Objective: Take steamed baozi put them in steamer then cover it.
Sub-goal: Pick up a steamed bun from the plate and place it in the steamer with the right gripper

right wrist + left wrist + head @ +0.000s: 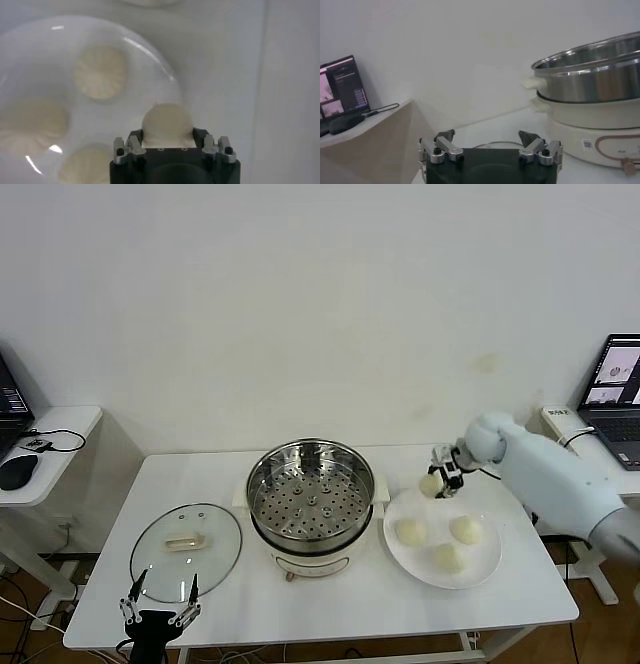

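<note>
My right gripper [436, 483] is shut on a cream-white baozi [431, 484] and holds it above the far edge of the white plate [480, 569], right of the steamer [311, 496]. In the right wrist view the held baozi [167, 124] sits between the fingers. Three baozi [411, 531] [465, 528] [448, 557] lie on the plate. The steel steamer stands open, its perforated tray bare. The glass cover [186, 551] lies flat on the table left of the steamer. My left gripper [159, 596] is open and empty at the front left table edge, just in front of the cover.
A side desk with a mouse [17, 470] and cables stands at the left. A laptop [613, 384] sits at the far right. The steamer's cream base and handle [590, 112] show close in the left wrist view.
</note>
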Controlling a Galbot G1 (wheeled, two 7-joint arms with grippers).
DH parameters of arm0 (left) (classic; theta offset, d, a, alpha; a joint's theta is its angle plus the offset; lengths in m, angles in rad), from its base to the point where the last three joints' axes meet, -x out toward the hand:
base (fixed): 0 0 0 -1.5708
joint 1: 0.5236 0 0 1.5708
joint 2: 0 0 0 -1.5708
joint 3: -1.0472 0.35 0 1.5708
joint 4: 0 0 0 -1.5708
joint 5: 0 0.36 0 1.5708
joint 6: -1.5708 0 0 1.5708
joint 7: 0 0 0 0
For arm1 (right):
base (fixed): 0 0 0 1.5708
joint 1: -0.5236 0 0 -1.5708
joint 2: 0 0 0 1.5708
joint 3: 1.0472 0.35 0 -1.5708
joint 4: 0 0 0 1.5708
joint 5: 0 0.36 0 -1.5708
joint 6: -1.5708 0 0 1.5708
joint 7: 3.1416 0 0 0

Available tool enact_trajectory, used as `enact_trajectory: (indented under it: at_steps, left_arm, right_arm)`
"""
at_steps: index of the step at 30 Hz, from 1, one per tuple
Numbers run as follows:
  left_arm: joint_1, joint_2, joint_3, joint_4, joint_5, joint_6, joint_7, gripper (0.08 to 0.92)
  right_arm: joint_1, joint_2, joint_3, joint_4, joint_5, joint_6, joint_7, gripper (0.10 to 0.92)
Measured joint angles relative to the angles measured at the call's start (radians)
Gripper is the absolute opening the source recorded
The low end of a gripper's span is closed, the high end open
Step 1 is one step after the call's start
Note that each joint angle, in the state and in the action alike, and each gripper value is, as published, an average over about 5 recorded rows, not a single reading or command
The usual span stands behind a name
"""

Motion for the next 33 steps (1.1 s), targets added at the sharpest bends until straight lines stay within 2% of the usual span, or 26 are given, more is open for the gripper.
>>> enact_trajectory:
  at_steps: [7, 16, 24, 33]
  left_arm:
    - [-0.006, 0.004, -0.005, 0.005, -0.016, -0.007, 0.004, 0.823]
    - [-0.014, 0.000, -0.018, 0.011, -0.026, -0.012, 0.005, 0.823]
    - [-0.009, -0.012, -0.030, 0.010, -0.031, -0.018, 0.005, 0.823]
    - [-0.008, -0.019, -0.034, 0.010, -0.031, -0.018, 0.004, 0.823]
  right_arm:
    - [0.174, 0.055, -0.113, 0.028, 0.131, 0.009, 0.015, 0.635]
    - [0.269, 0.225, -0.226, 0.013, 0.234, 0.055, 0.049, 0.636]
    - [0.277, 0.371, -0.308, -0.043, 0.205, 0.171, 0.069, 0.641]
    - [0.238, 0.461, -0.349, -0.108, 0.065, 0.325, 0.091, 0.645]
